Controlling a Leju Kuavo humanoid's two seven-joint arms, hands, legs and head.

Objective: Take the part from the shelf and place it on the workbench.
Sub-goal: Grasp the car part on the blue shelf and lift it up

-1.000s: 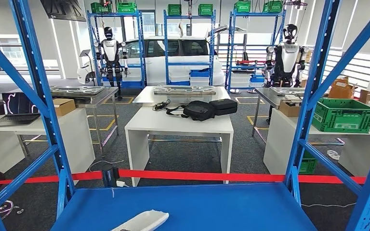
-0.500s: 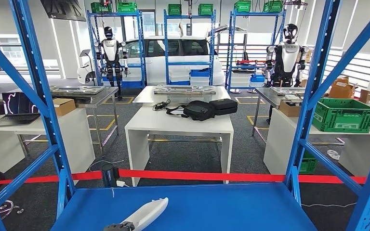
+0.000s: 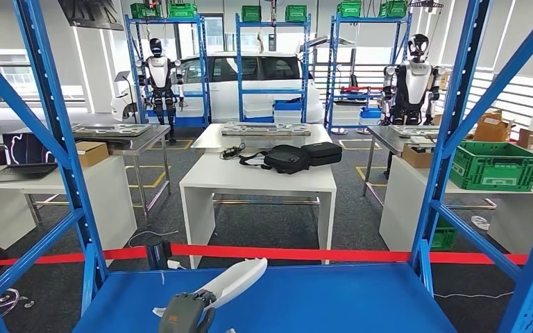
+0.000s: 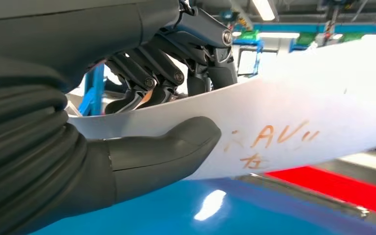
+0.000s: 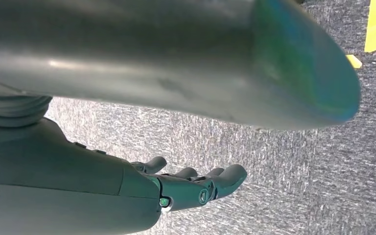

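One blue shelf [image 3: 277,298] stands right in front, its deck at 6 o'clock and its posts rising either side. Beyond it, one white car [image 3: 250,76] is parked at 12 o'clock behind three more blue racks carrying six green bins on top. One white table [image 3: 257,177] sits dead centre with two black bags [image 3: 288,158] on it, and a grey-topped bench lies at each side, 9 and 3 o'clock. Two other humanoid robots [image 3: 158,76] stand at 11 and 1 o'clock. One green crate [image 3: 496,166] rests at 3 o'clock, one laptop [image 3: 24,156] at 9 o'clock, and one red tape [image 3: 305,254] runs across the middle.

One white part [image 3: 239,281], long and curved, is at 6 o'clock, raised at an angle above the shelf deck. The left hand [image 3: 187,312] holds its near end, thumb [image 4: 171,149] pressed on one face and the dark fingers [image 4: 147,81] wrapped over the other. Orange handwriting marks the part beside the thumb.

The right hand [image 5: 196,188] hangs over grey carpet, fingers loosely spread, holding nothing
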